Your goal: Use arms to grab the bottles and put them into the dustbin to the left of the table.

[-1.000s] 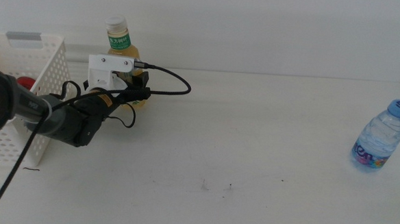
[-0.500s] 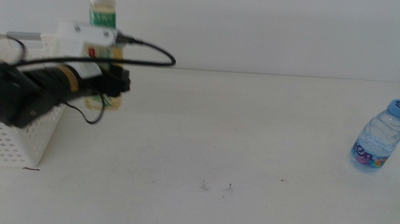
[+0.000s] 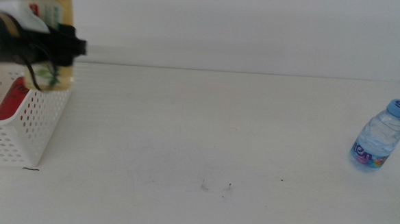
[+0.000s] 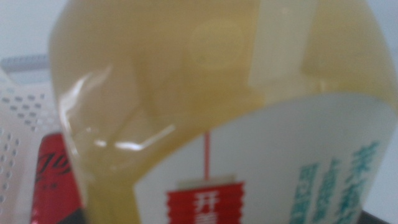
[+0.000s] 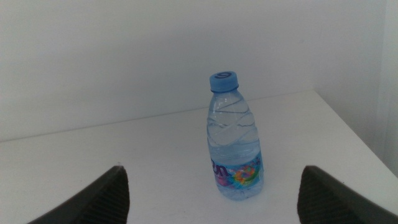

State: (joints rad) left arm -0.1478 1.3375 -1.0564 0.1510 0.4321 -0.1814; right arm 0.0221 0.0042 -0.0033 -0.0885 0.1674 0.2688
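Note:
My left gripper [image 3: 60,48] is shut on the yellow tea bottle [image 3: 52,46] and holds it in the air over the right side of the white dustbin [image 3: 28,127] at the table's left end. The bottle's top is cut off by the picture's edge. In the left wrist view the tea bottle [image 4: 205,106] fills the picture and hides the jaws. The red soda can [image 3: 8,102] lies inside the dustbin, also seen left of the bottle in the left wrist view [image 4: 56,180]. The small water bottle [image 3: 377,138] stands at the table's far right. My right gripper [image 5: 212,171] is open, facing the water bottle [image 5: 235,146] from a short distance.
The white table [image 3: 212,140] carries a few small dark specks [image 3: 216,187] near the front middle. A white wall runs behind it. The dustbin's perforated wall [image 4: 18,112] shows in the left wrist view.
My left arm has lifted the tea bottle off the table and carried it up and left, from beside the dustbin to above its right side. The water bottle has not moved.

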